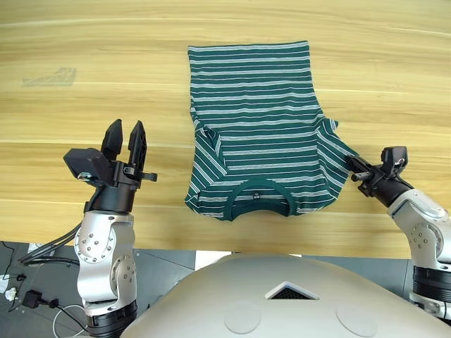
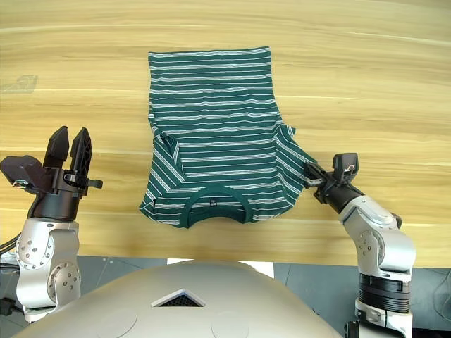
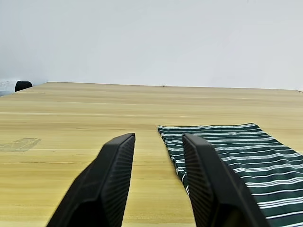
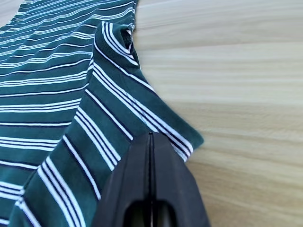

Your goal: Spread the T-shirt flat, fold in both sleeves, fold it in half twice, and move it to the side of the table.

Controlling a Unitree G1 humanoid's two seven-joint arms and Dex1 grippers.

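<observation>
On the surface (image 1: 84, 105), the right end effector (image 1: 354, 167) pinches the T-shirt (image 1: 257, 120) by its right sleeve (image 1: 337, 144) to fold it inward, while the left end effector (image 1: 125, 128) stands spread alongside.

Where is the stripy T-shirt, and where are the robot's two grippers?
T-shirt (image 1: 257, 120): left eye view, middle of its striped body.
Left gripper (image 1: 125, 130): left eye view, between its open fingertips.
Right gripper (image 4: 150, 138): right wrist view, closed fingertips at the sleeve edge.
</observation>
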